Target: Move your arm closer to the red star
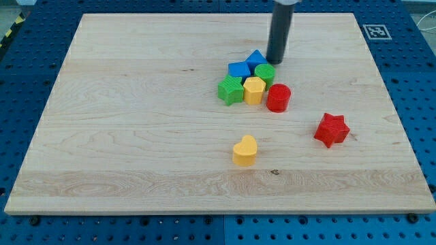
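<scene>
The red star (331,129) lies alone on the wooden board (136,122), toward the view's right. My tip (275,62) stands at the upper right edge of a cluster of blocks, just right of the blue triangle (256,58) and above the green cylinder (265,73). The tip is well up and left of the red star, with the red cylinder (278,97) lying between them.
The cluster also holds a blue block (239,69), a green star (231,90) and a yellow hexagon (253,90). A yellow heart (244,151) lies alone below the cluster. A fiducial tag (376,30) sits at the board's top right corner.
</scene>
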{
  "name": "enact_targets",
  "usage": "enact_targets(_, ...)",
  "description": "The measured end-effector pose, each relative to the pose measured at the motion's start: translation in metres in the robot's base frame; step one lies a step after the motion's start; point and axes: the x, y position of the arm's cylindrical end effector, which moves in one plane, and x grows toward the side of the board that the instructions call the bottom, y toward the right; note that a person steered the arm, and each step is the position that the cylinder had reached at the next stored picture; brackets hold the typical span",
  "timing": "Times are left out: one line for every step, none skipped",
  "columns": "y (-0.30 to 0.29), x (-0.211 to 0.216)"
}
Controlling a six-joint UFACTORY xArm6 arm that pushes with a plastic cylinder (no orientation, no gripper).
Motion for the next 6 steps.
enact_targets(0.05,-0.006)
enact_targets(0.085,0.018)
enact_targets(0.109,0.06)
enact_targets(0.122,0.083)
enact_targets(0.111,0.109)
enact_targets(0.103,0.136)
